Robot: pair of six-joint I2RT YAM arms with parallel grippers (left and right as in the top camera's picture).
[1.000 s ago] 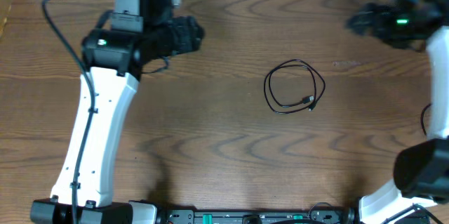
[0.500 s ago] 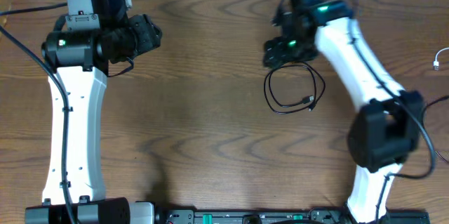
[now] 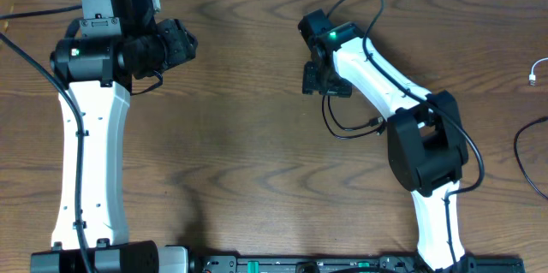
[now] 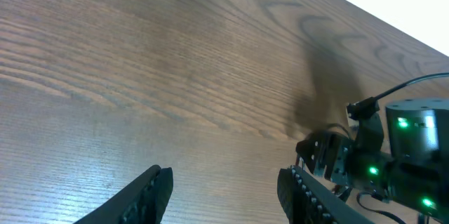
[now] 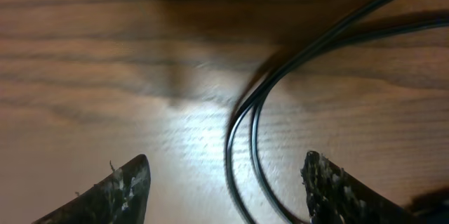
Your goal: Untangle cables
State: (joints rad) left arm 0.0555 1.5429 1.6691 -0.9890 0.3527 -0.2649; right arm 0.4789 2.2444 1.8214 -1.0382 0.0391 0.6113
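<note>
The black cord [image 5: 309,47] lies on the worktop [image 3: 257,179], nearer the right edge. The right end effector [image 5: 224,175] is wide around it. It might grab two strands and tighten the tangle.

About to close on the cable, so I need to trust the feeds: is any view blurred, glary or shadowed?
Right wrist view: the black cable is soft, a glare patch on the table beside it, dark shadow along the top. Left wrist view: wood grain sharp, a shadow by the right arm. Overhead view: evenly lit, clear, but the right arm hides part of the cable.
</note>
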